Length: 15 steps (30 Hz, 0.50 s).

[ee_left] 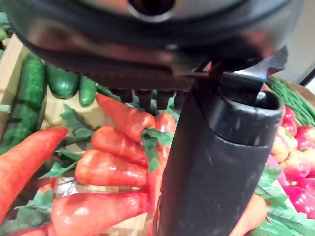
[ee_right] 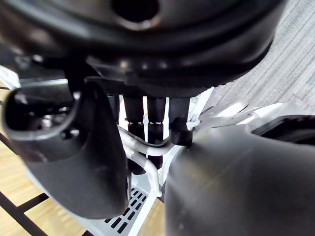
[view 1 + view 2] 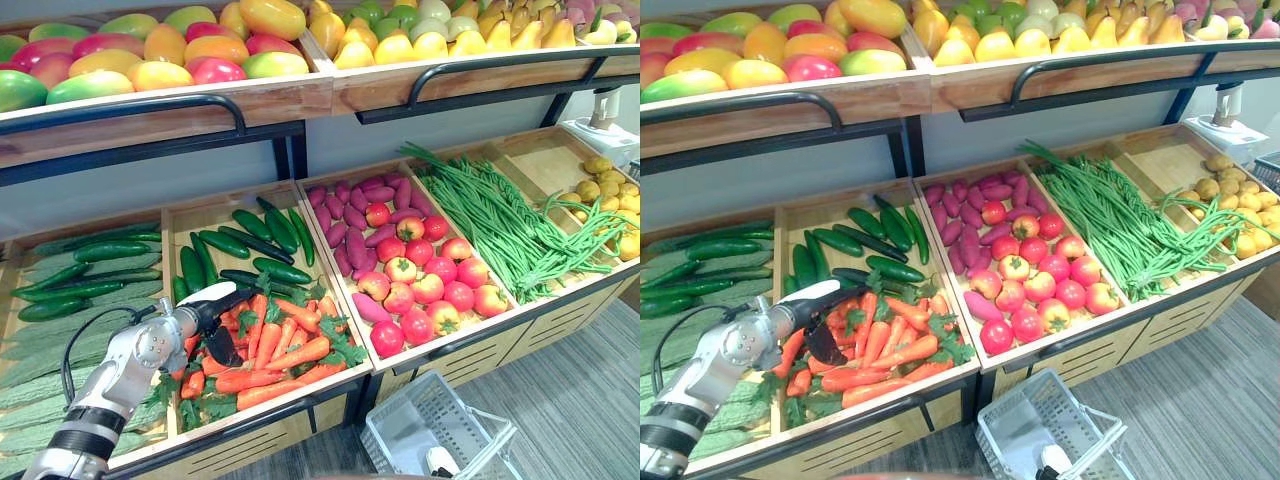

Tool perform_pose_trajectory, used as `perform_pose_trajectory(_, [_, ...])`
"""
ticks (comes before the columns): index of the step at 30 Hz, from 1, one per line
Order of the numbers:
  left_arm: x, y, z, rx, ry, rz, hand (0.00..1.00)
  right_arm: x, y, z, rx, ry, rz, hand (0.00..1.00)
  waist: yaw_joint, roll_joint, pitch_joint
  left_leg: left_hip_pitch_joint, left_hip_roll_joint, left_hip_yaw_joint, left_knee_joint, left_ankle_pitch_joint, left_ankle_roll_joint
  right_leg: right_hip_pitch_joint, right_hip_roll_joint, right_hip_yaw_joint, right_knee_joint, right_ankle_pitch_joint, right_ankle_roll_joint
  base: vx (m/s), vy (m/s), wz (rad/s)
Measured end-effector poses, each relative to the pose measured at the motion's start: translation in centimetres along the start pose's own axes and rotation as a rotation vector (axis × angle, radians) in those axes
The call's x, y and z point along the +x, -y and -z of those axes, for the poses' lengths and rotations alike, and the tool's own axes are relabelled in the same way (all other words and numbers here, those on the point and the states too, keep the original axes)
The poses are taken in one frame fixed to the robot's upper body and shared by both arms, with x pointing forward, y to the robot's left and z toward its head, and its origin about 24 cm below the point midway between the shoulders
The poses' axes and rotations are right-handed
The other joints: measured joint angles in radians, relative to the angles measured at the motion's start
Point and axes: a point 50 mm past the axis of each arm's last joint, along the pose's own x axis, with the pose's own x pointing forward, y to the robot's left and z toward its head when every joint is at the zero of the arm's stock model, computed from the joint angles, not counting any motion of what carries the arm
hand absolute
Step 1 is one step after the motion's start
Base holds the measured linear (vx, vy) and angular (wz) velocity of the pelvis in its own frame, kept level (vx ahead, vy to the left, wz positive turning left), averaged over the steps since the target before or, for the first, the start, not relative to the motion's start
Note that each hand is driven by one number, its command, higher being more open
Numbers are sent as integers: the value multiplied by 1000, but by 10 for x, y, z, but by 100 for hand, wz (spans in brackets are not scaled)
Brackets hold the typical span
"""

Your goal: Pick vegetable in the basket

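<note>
A heap of orange carrots (image 3: 270, 350) with green tops fills the front of a wooden crate on the lower shelf. My left hand (image 3: 215, 318) hovers just above the heap's left side, open, fingers pointing down at the carrots (image 1: 108, 167), with nothing in it. A light grey plastic basket (image 3: 420, 425) hangs below the shelf's front edge over the floor. My right hand (image 2: 147, 123) is shut on the basket's thin white handle (image 2: 142, 147), fingers curled round it.
Dark cucumbers (image 3: 250, 250) lie behind the carrots in the same crate. Red tomatoes (image 3: 425, 285) and purple vegetables (image 3: 350, 220) fill the crate to the right, then green beans (image 3: 490, 215). Bitter gourds (image 3: 40, 360) lie left. An upper shelf of mangoes (image 3: 150, 50) overhangs.
</note>
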Motion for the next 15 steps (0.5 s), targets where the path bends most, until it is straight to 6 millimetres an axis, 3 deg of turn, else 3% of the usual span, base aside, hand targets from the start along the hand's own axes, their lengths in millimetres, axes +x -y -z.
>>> perform_pose_trajectory(9, [-13, 16, 11, -36, -29, 19, 100, -1, 4, 4, 2, -7, 9, 0, 17, -3, 0, -7, 4, -12, 14, -5, -2, 7, -3, -12, 0, -4, 2, -29, -23, 4])
perform_pose_trajectory(15, [-12, 47, 11, -105, -50, 73, 100, -2, 4, 6, 6, -10, 7, 0, 13, -4, 1, -13, 5, -16, 20, -6, -1, 5, -5, -16, 0, -4, 1, -50, -44, 2])
